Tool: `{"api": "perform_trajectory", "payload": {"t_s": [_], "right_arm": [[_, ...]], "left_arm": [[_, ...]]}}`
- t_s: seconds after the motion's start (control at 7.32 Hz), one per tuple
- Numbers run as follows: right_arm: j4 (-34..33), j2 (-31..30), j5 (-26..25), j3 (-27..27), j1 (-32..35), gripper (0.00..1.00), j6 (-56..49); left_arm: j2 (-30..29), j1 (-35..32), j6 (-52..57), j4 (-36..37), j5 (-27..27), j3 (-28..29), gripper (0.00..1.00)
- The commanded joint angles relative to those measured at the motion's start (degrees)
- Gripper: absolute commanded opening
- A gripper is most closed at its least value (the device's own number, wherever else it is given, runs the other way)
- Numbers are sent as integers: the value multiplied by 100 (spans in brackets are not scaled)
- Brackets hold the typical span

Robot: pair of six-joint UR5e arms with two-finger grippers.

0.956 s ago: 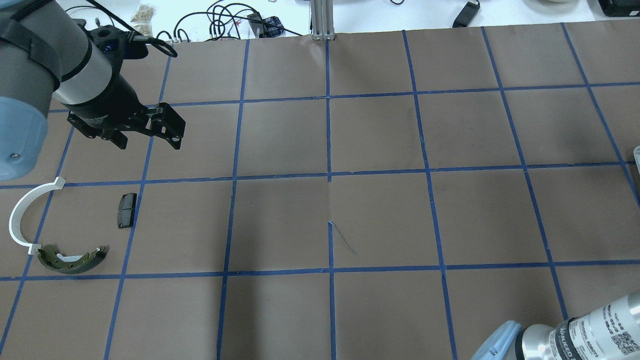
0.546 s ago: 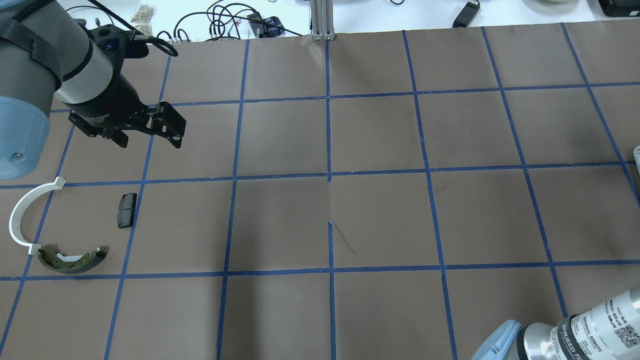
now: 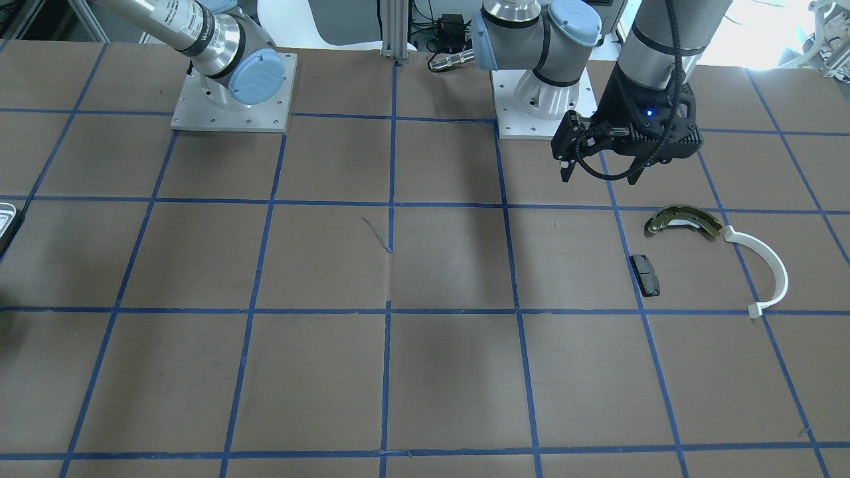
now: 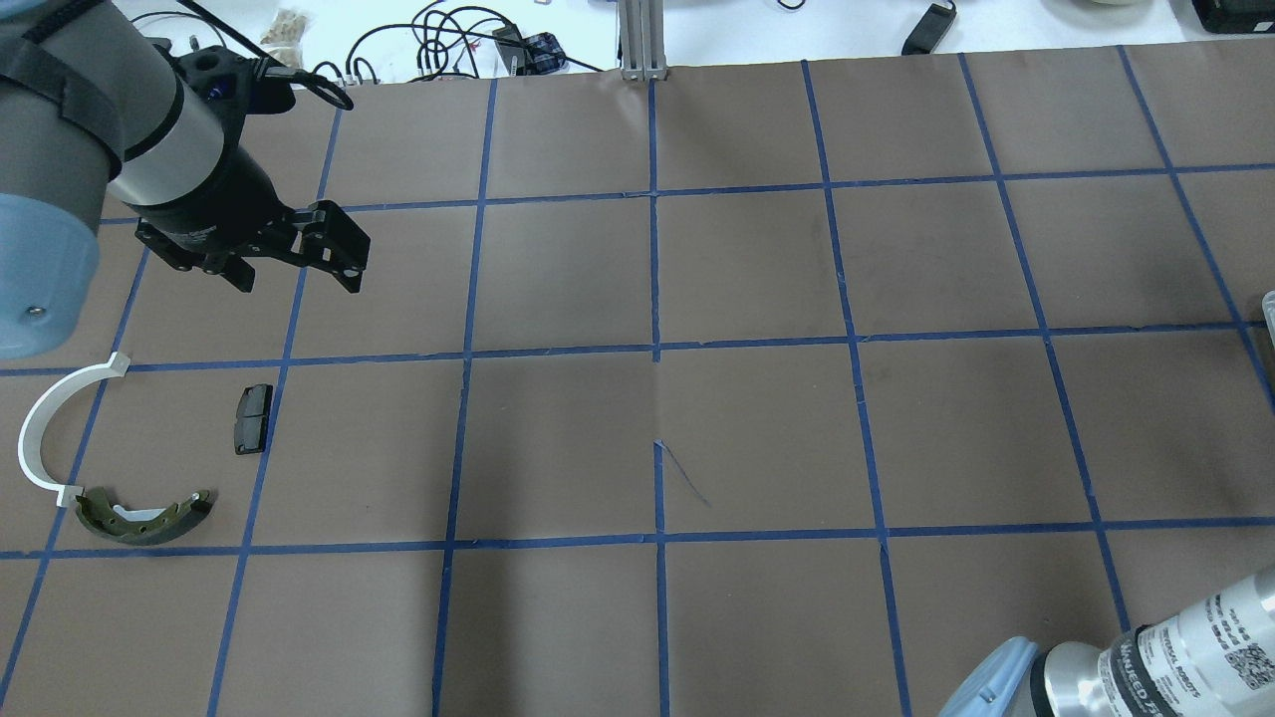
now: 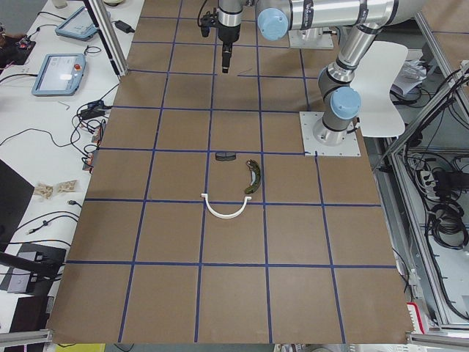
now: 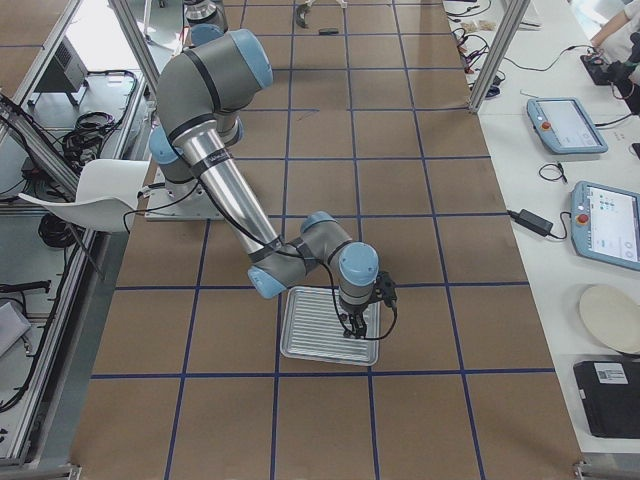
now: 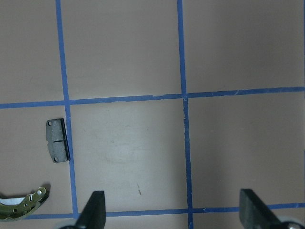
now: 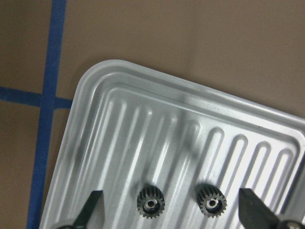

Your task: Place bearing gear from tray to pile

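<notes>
Item, right hand [image 8: 171, 214]: I read its fingers as spread wide, with nothing held. It hangs low over the ribbed floor of the tray [image 8: 95, 82].

Item, bearing gears: two small dark toothed wheels, one [image 8: 150, 204] beside the other [image 8: 211, 202]. They lie flat on the tray's ribbed floor, in the span between the fingers, and neither finger touches them.

Item, left hand [image 4: 297, 279]: wide open and empty, above the bare tabletop [image 4: 757, 438] near the pile.

Item, pile [image 4: 129, 458]:
- brake shoe [image 4: 144, 518], brass and grey
- white plastic arc [image 4: 45, 438], one end just beside the shoe
- black pad [image 4: 252, 418], a little apart, against a line of the blue tape grid [image 4: 657, 349]

Tray and pile sit at opposite ends of the tabletop, well apart.
</notes>
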Motion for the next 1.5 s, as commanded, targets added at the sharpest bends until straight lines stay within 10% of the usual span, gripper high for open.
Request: {"api": "perform_trajectory", "payload": {"t_s": [0.0,1.37], "right_arm": [[-14,-21,-23,166,0,100,775],[-559,-30,-50,457,0,60,1325]], "left_arm": [[31,0,0,-57,11,-26,100],[14,0,79,180,-6,-255,100]]}}
